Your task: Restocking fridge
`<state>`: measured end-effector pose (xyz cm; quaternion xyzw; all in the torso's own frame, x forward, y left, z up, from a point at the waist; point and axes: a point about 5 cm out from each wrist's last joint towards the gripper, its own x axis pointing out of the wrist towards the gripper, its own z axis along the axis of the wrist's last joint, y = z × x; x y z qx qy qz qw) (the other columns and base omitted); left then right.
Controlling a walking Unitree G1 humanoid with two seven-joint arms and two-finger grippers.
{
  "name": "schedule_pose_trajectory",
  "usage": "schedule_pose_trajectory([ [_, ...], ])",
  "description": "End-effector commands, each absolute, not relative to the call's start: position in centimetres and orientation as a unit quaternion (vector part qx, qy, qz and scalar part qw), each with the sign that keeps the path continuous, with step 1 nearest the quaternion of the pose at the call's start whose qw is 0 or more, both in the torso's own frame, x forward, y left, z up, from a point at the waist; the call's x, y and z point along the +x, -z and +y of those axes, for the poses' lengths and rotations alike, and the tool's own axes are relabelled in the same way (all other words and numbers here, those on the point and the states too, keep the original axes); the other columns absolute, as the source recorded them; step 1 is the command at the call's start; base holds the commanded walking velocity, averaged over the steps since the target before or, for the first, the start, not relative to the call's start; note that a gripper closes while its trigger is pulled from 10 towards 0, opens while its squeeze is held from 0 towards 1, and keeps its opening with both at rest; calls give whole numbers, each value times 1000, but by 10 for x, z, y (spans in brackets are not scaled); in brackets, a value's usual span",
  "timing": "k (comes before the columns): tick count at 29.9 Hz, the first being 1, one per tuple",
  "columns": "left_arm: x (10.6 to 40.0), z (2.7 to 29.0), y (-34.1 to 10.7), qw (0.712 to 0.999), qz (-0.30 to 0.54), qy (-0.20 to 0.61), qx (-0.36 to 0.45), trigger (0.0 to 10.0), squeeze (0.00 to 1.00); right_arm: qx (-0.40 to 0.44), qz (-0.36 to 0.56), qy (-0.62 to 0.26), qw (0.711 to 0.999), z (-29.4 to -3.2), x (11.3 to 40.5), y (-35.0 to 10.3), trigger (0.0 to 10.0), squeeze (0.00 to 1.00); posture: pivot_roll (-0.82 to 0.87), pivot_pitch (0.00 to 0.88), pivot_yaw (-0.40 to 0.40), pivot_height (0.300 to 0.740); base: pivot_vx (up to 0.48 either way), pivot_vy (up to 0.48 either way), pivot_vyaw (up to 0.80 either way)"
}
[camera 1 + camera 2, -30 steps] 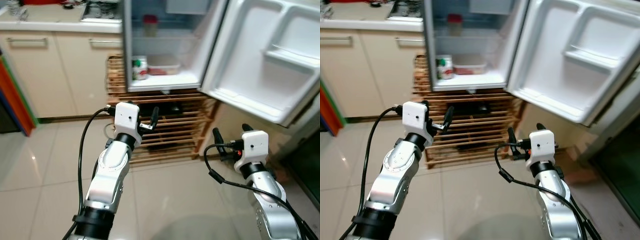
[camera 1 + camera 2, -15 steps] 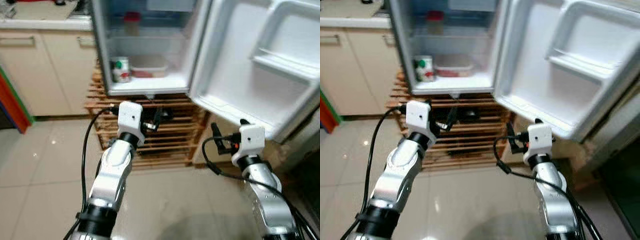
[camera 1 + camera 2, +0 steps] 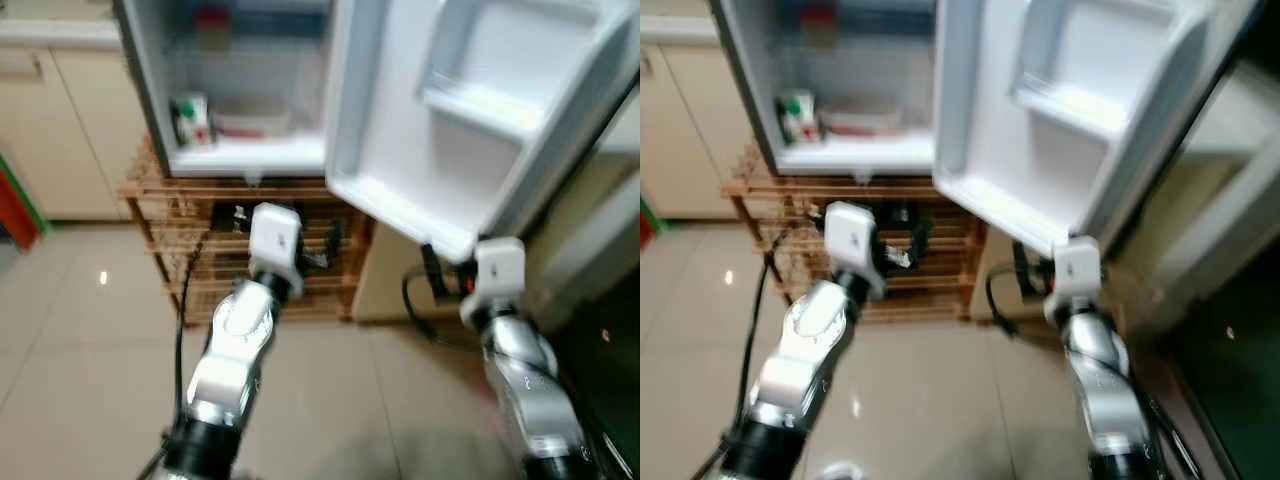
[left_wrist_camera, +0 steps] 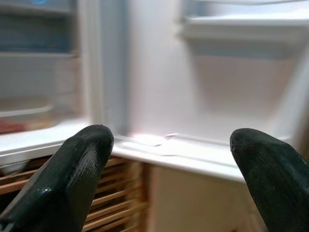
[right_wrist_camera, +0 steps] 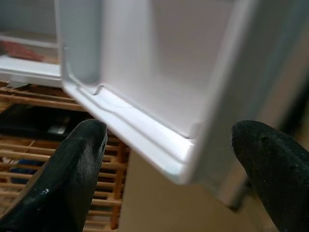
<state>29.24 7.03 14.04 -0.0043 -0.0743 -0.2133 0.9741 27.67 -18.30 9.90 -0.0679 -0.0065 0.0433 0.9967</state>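
Fridge (image 3: 230, 90) stood open on a rack (image 3: 180, 250), door (image 3: 470, 110) swung out to the right, ahead of both arms. Left gripper (image 4: 169, 183) and right gripper (image 5: 169, 179) were spread wide, empty (nothing to stock yet). Door's rigid, light; take its edge.

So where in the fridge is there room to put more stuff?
The door's shelves look bare, both the upper one and the bottom tray. Inside the fridge, the bottom shelf is crowded at its left by a green-and-white carton with a flat container beside it; its front edge stays free.
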Motion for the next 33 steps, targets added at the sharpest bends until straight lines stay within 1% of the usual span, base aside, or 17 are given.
schedule_pose_trajectory([
  [1,295,74,-145,974,-85,212,8,10000,0,-69,-15,-50,996,-181,278,-102,10000,0,-7,0,-60,740,0,0,0],
  [2,295,74,-145,973,-85,212,10,10000,0,-69,-15,-49,996,-181,278,-102,10000,0,-7,0,-60,740,0,0,0],
  [8,294,76,-145,974,-96,203,42,10000,0,-71,-17,-43,996,-182,281,-104,10000,0,-4,0,-61,740,452,0,0],
  [14,294,75,-145,974,-95,204,32,10000,0,-72,-15,-40,996,-184,283,-104,10000,0,-5,0,-62,740,368,-299,0],
  [26,293,71,-147,969,-104,219,42,10000,0,-70,-7,-39,997,-185,281,-98,10000,0,-9,0,-59,740,0,-459,0],
  [27,293,69,-149,969,-105,225,20,10000,0,-70,-6,-39,997,-185,280,-98,10000,0,-9,0,-59,740,0,0,0],
  [29,293,69,-148,970,-100,223,9,10000,0,-71,-3,-38,997,-186,279,-96,10000,0,-9,0,-60,740,0,0,0],
  [31,295,70,-146,971,-90,218,26,10000,0,-75,6,-33,997,-189,278,-92,10000,0,-9,0,-60,740,0,0,0],
  [33,296,71,-146,972,-89,215,26,10000,0,-75,12,-23,997,-193,279,-91,10000,0,-9,0,-61,740,0,0,0],
])
